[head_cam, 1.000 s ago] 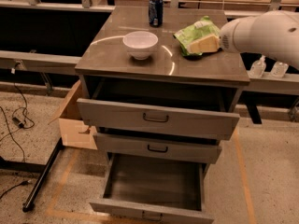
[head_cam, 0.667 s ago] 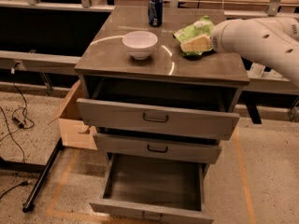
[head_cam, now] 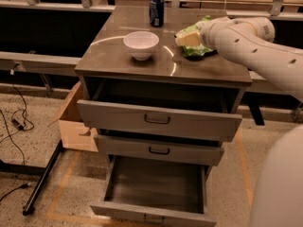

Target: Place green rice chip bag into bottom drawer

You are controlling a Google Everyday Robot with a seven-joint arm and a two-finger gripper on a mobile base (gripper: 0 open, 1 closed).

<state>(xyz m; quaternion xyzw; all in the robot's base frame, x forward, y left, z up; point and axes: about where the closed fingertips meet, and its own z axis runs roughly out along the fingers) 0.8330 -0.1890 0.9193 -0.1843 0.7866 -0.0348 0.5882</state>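
The gripper (head_cam: pixel 191 38) is at the far right part of the cabinet top (head_cam: pixel 118 63), above the green rice chip bag (head_cam: pixel 197 51). It is open and does not grasp the bag. The bag lies on the cabinet top, right of the white bowl (head_cam: pixel 141 44) and near the blue can (head_cam: pixel 156 11). The bottom drawer (head_cam: pixel 142 213) is pulled far out toward the near side and is open. The top drawer (head_cam: pixel 158 119) and the middle drawer (head_cam: pixel 158 150) are pulled out a little. A cardboard box (head_cam: pixel 75 124) stands on the floor at the left.
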